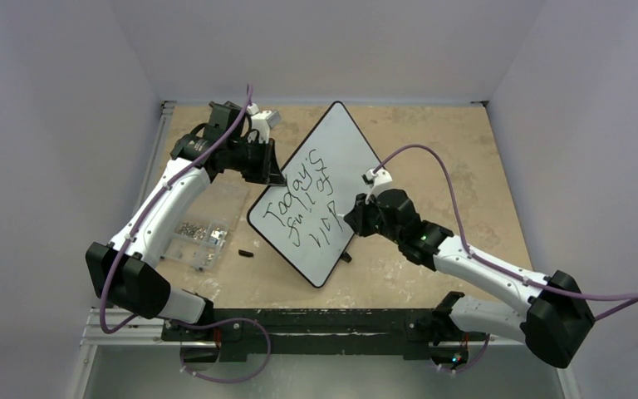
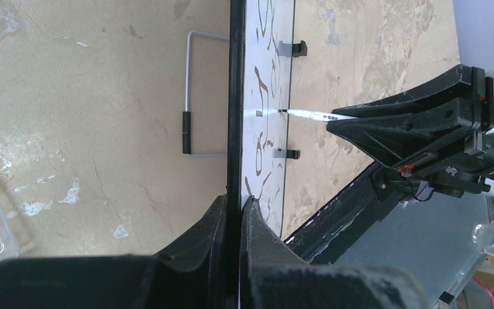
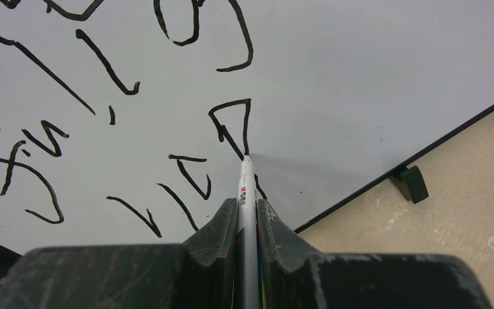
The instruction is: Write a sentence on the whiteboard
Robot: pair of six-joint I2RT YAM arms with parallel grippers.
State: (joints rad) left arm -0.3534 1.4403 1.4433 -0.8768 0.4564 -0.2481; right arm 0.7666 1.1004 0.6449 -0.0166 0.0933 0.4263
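Note:
The whiteboard (image 1: 345, 145) stands tilted on the table, turned like a diamond. My left gripper (image 1: 276, 176) is shut on its upper-left rim; in the left wrist view the gripper (image 2: 235, 206) pinches the black rim (image 2: 235, 96) edge-on. The sentence (image 1: 299, 198) runs in slanted black lines that begin "Today's". My right gripper (image 1: 354, 218) is shut on a white marker (image 3: 247, 193) between its fingers (image 3: 247, 207). The marker tip touches the board just below a triangular letter (image 3: 231, 119) in the lowest line. From the left wrist the marker (image 2: 309, 115) meets the board face (image 2: 276, 77).
A clear plastic box of screws (image 1: 203, 229) lies left of the board under the left arm. A small black cap-like piece (image 1: 244, 252) lies beside it. A wire stand (image 2: 193, 96) sticks out behind the board. Small black feet (image 3: 411, 182) sit on the board's lower edge. Walls enclose the table.

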